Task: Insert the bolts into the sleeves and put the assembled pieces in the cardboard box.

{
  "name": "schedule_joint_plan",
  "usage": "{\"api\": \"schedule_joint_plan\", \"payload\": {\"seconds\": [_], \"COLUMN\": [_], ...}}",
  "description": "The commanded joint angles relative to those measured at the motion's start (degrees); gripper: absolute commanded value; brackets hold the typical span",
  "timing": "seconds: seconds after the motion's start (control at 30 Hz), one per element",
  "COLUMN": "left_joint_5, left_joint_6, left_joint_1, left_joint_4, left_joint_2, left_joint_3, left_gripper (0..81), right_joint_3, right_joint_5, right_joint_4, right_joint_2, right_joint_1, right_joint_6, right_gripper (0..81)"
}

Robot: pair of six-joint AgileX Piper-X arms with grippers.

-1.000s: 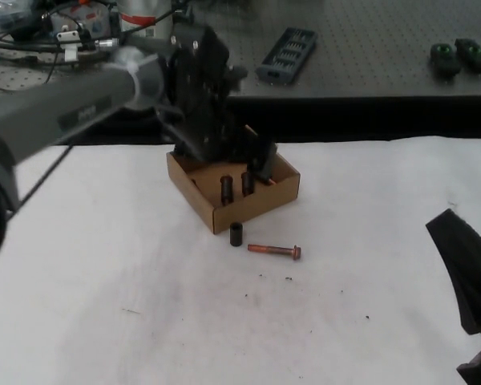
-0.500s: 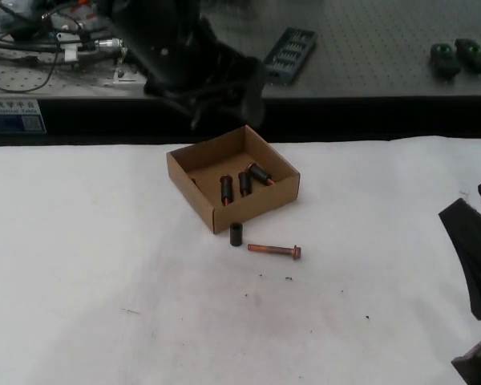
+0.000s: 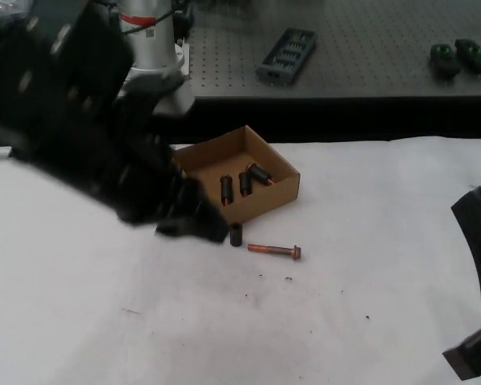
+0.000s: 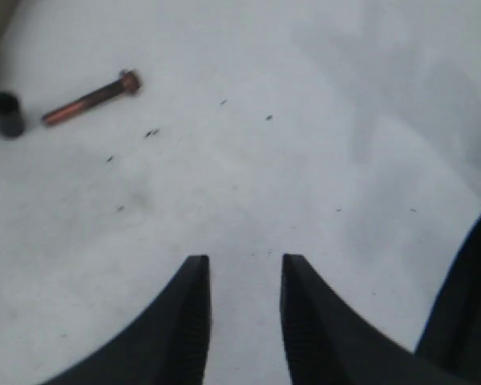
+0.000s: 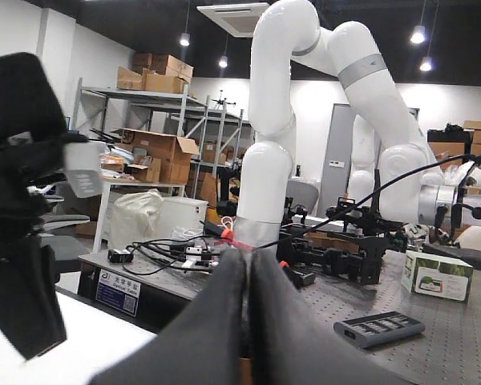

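Three assembled pieces in the cardboard box from above; left hand parted near bolt, right hand seemingly closed.

A white sheet covers the bench, and small dark specks lie scattered on it. Beyond the sheet's 12 o'clock edge stands a grey perforated table. On that table a dark ridged tray sits at about 12 o'clock. Two dark-green objects sit side by side at 2 o'clock. A white jointed arm rises from the table, with loose cables near its foot. A small white-and-green carton rests on the same surface. Shelving stands in the room behind.
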Motion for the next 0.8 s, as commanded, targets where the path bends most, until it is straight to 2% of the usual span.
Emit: {"api": "schedule_joint_plan", "payload": {"seconds": [0.0, 0.17, 0.27, 0.37, 0.47, 0.5, 0.57, 0.7, 0.77], "left_joint_5": [12.2, 7.5, 5.8, 5.1, -1.0, -3.2, -6.0, -10.0, -15.7], "left_joint_6": [4.8, 5.0, 4.7, 5.1, 4.9, 5.8, 9.7, 20.9, 26.5], "left_joint_1": [-0.5, -0.5, -0.5, -0.5, -0.9, -1.1, -1.5, -3.6, -5.3], "left_joint_4": [-19.4, -24.5, -26.3, -29.5, -32.9, -33.5, -33.5, -31.9, -30.3], "left_joint_2": [-8.3, -7.2, -5.3, -3.0, 0.3, 1.4, 3.5, 8.3, 11.1], "left_joint_3": [14.3, 17.2, 17.1, 17.1, 16.9, 16.6, 15.2, 11.0, 8.2], "left_gripper": [18.8, 18.9, 22.5, 33.3, 47.5, 49.6, 48.2, 38.4, 40.3], "right_joint_3": [0.0, 0.0, 0.0, 0.0, 0.0, 0.0, 0.0, 0.0, -0.1], "right_joint_5": [2.2, 2.2, 2.2, 2.2, 2.2, 2.2, 2.2, 2.2, 2.2], "right_joint_4": [-0.9, -0.5, -0.5, -0.5, -0.5, -0.5, -0.5, -0.5, -0.5], "right_joint_2": [-0.1, -0.1, -0.1, -0.1, -0.1, -0.1, -0.1, -0.1, -0.1], "right_joint_1": [-0.2, -0.2, -0.2, -0.2, -0.2, -0.2, -0.2, -0.2, -0.2], "right_joint_6": [1.3, 1.0, -0.4, -0.5, -0.5, -0.5, -0.5, -0.5, -0.9], "right_gripper": [5.4, 5.3, 5.3, 5.3, 5.3, 5.3, 5.3, 5.3, 5.3]}}
